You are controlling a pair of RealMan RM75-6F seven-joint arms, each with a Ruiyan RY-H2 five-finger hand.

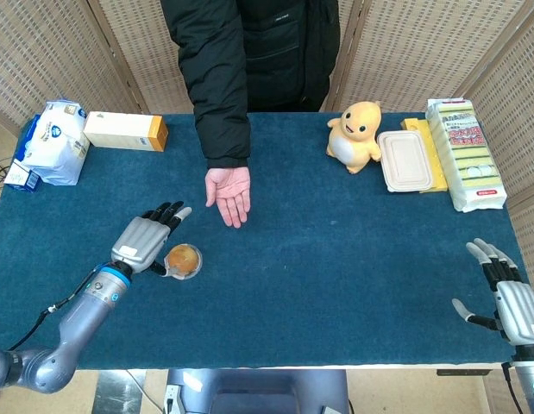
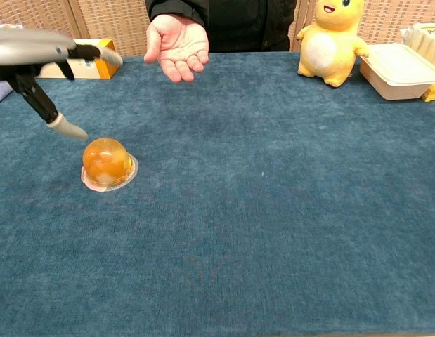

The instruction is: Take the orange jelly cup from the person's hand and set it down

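Observation:
The orange jelly cup [image 1: 183, 260] [image 2: 108, 163] sits dome-up on the blue table, on its wide rim. My left hand [image 1: 147, 242] [image 2: 41, 67] hovers just left of and above it, fingers spread apart, holding nothing. The person's hand [image 1: 230, 192] [image 2: 176, 43] is held palm-up and empty beyond the cup. My right hand [image 1: 508, 297] is at the table's right front edge with fingers spread and nothing in it; the chest view does not show it.
A yellow plush toy [image 1: 356, 136], a lidded food tray [image 1: 405, 160] and a sponge pack [image 1: 465, 152] stand at the back right. A white bag [image 1: 53, 142] and a cream box [image 1: 125, 131] are at the back left.

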